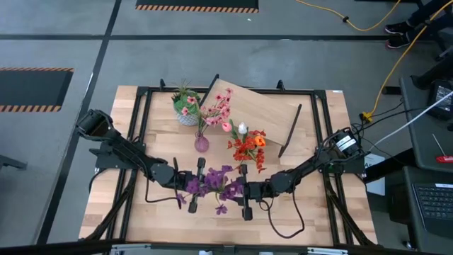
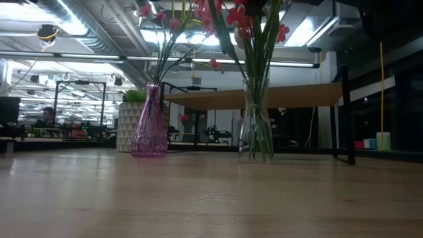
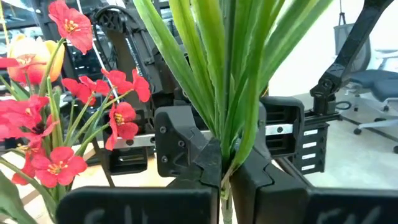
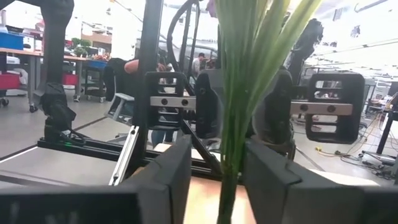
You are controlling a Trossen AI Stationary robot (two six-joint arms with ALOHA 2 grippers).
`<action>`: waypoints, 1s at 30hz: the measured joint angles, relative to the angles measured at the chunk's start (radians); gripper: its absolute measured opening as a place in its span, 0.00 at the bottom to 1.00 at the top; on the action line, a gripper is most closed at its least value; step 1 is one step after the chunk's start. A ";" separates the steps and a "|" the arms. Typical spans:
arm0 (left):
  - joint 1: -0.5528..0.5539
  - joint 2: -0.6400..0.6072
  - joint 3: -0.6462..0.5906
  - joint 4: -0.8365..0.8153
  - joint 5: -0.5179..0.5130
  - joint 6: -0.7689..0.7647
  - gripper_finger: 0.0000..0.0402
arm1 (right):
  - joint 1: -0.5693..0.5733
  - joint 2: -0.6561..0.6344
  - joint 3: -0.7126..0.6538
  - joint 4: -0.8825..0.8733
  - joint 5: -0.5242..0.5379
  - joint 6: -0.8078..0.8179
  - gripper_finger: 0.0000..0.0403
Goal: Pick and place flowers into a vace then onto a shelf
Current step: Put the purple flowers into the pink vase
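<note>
Both grippers meet just to the 6 o'clock side of the table's centre over 1 purple stem (image 1: 212, 183). Your left gripper (image 1: 196, 185) is clamped tight on its green stalk, as the left wrist view shows, with the leaves fanning up between the fingers. Your right gripper (image 1: 243, 191) faces it with the jaws parted a little and the stalk standing loose in the gap, so it reads as a handover to the left.

Progress looks about halfway. The pink blossoms (image 1: 216, 108) already stand in the small pink vase (image 1: 202, 144) near the table's centre, and the red and orange flowers (image 1: 249, 147) fill a clear vase (image 2: 255, 119) just at its 3 o'clock. The purple stem is not yet in any vase. The shelf (image 1: 251, 113) at 12 o'clock carries neither vase, so both still need lifting onto it.

The purple stem has dense violet clusters on 1 thin stalk with long, floppy leaves.
</note>
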 joint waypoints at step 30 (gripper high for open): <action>-0.121 -0.462 0.001 -0.745 -0.549 -0.131 0.02 | 0.057 -0.066 0.001 -0.306 0.163 0.068 0.02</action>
